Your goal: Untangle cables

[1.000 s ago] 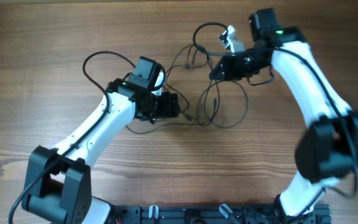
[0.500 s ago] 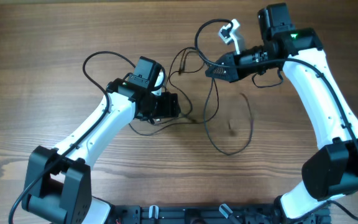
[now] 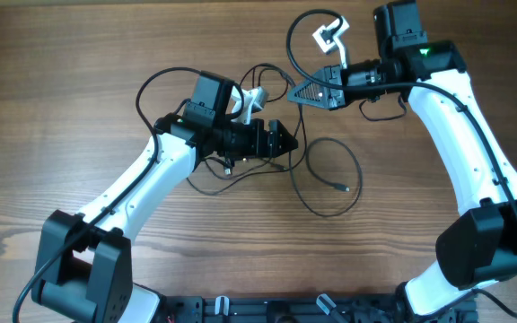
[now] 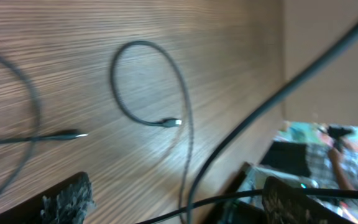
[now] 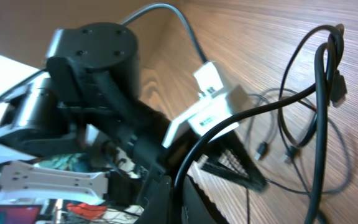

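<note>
Looking at cables (image 4: pixel 168 122): looped loose on the counter (image 3: pixel 79 54), just right of the left hand (image 3: pixel 285 139), spread wide and nearer. Strung up and away toward the right hand (image 3: pixel 302 93), seemingly clamped on one strand.

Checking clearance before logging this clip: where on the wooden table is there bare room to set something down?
Bare wood: the left side of the wooden table beyond the left arm, and the near middle between both arm bases. Crowded: the centre, where thin black cables loop between the left gripper and right gripper.
</note>
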Motion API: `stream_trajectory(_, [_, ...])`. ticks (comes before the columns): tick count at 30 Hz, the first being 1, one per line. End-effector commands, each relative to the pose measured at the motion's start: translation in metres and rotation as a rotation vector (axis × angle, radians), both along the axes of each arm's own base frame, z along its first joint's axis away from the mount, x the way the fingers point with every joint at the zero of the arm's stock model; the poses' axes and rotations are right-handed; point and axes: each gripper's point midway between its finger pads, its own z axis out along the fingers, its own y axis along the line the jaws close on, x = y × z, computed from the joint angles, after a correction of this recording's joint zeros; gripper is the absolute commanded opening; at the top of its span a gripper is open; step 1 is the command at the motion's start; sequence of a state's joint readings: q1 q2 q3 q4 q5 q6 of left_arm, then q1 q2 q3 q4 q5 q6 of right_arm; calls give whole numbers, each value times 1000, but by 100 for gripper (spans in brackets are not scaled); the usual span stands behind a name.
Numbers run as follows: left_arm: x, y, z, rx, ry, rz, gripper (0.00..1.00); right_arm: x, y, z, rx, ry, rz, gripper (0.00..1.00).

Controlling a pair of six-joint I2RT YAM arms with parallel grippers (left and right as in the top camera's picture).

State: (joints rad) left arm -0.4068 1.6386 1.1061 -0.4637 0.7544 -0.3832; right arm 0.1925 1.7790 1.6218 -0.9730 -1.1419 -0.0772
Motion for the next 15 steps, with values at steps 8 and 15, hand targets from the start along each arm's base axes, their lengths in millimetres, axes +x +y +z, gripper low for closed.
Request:
stream_trajectory(8, [0, -21, 30, -166, -64, -96, 85, -18, 12, 45, 226, 26, 105, 4])
stream_trajectory(15, [5, -24, 36, -188, -105, -105, 61, -21, 14, 57, 286, 17, 137, 4])
